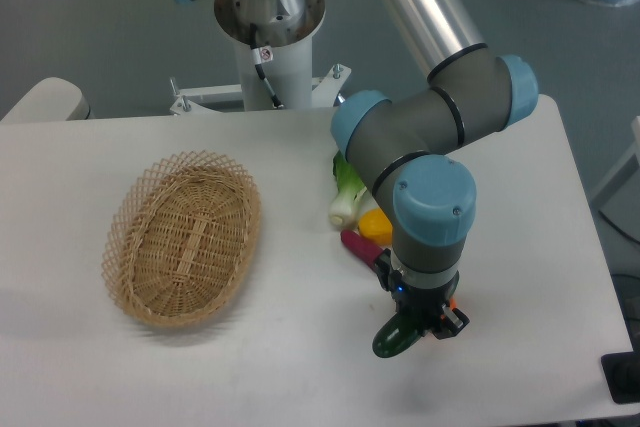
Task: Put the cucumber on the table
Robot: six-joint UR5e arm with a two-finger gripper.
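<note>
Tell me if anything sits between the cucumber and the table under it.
Nothing visible does. The cucumber is in the gripper well above bare table. The eggplant, yellow pepper and bok choy lie farther back; the basket is off to the side.

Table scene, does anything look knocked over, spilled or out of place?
Nothing stands out. The basket sits upright and empty, the claw holds the cucumber well above the table, and other vegetables lie behind the arm.
</note>
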